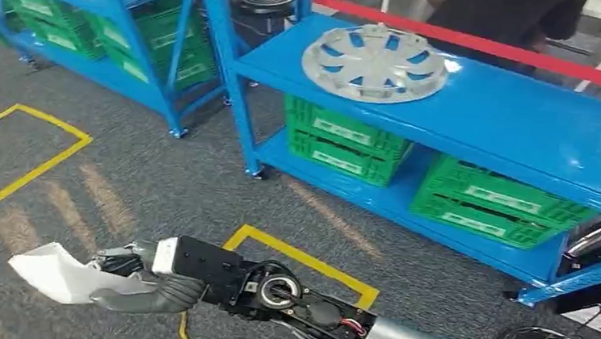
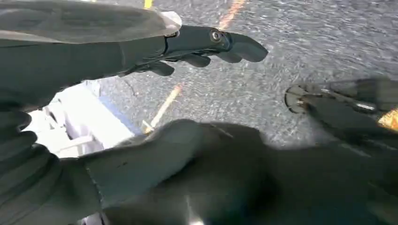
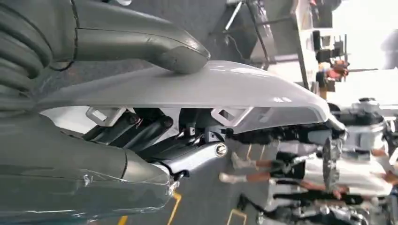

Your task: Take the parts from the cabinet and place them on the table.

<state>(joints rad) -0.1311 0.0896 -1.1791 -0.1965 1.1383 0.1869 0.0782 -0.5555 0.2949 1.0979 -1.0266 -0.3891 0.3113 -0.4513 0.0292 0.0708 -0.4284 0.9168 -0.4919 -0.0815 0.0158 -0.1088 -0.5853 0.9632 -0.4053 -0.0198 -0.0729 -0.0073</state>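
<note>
Head view: my right arm reaches in from the lower right and across to the left over the grey carpet. My right hand point(image 1: 137, 274) grips a white part point(image 1: 50, 272), the fingers curled around its near end. The part hangs above the floor, well apart from the blue cabinet point(image 1: 496, 112). A silver wheel cover point(image 1: 374, 62) lies flat on the cabinet's top shelf, and green crates point(image 1: 346, 141) sit on the shelf beneath it. Yellow tape point(image 1: 306, 261) marks squares on the carpet. A person in dark clothing point(image 1: 504, 11) stands behind the cabinet.

Left wrist view: my left hand point(image 2: 94, 51) hangs over the carpet with its fingers point(image 2: 234, 44) stretched out straight and apart from the thumb, holding nothing.

Right wrist view: my thumb point(image 3: 141, 44) presses on the smooth outer face of the white part point(image 3: 211, 86), and my dark fingers point(image 3: 141, 133) are curled in against its underside, between its mounting tabs. The part is clamped firmly between them.
</note>
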